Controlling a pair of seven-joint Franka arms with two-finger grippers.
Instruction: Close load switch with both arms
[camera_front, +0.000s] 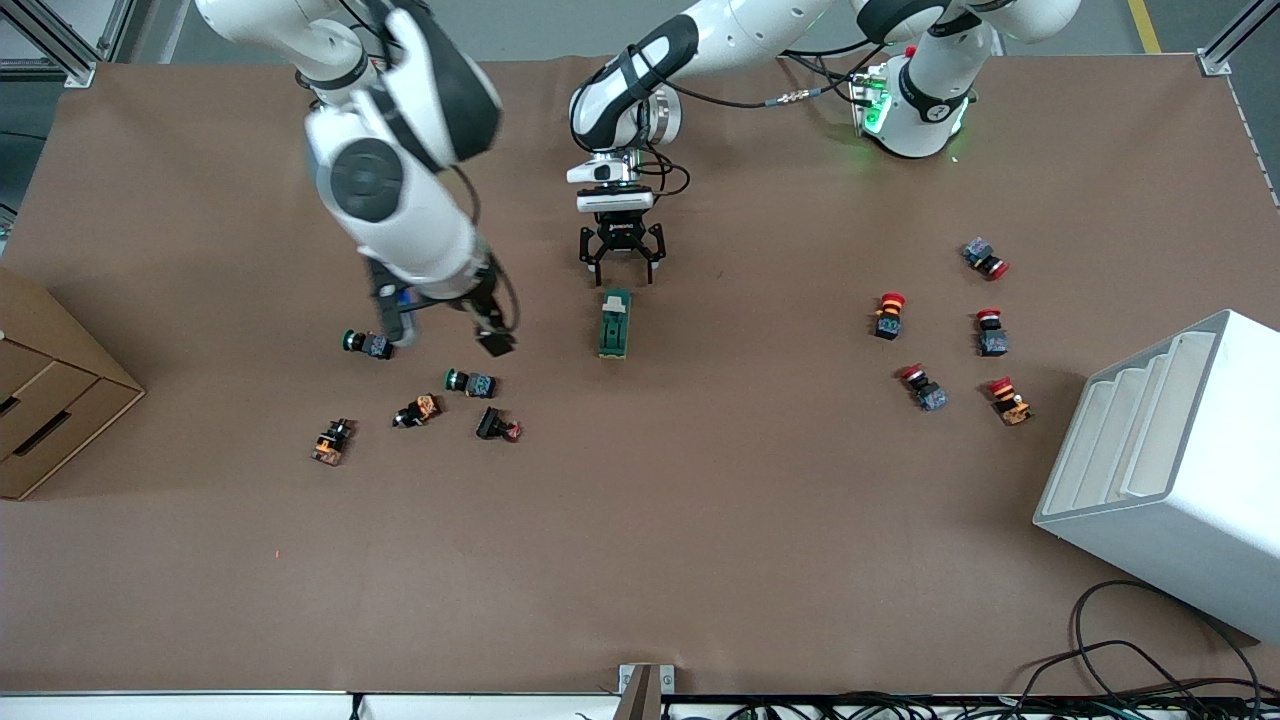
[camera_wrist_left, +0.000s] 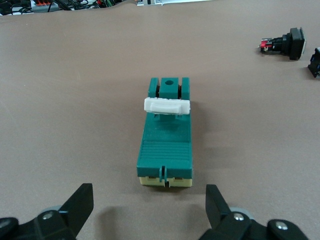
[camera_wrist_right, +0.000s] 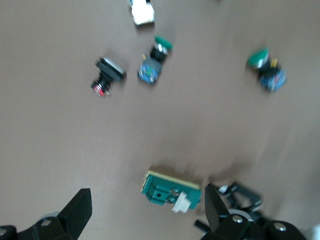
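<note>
The load switch is a dark-green block with a whitish lever, lying flat on the brown table near its middle. My left gripper is open and hangs low at the switch's end that lies farther from the front camera. In the left wrist view the switch lies just ahead of the left gripper, untouched. My right gripper is open and empty, over the table beside the switch toward the right arm's end. The right wrist view shows the switch near one finger of the right gripper.
Green push buttons, orange ones and a black one lie under and near the right gripper. Several red push buttons lie toward the left arm's end. A white rack and a cardboard box stand at the table's ends.
</note>
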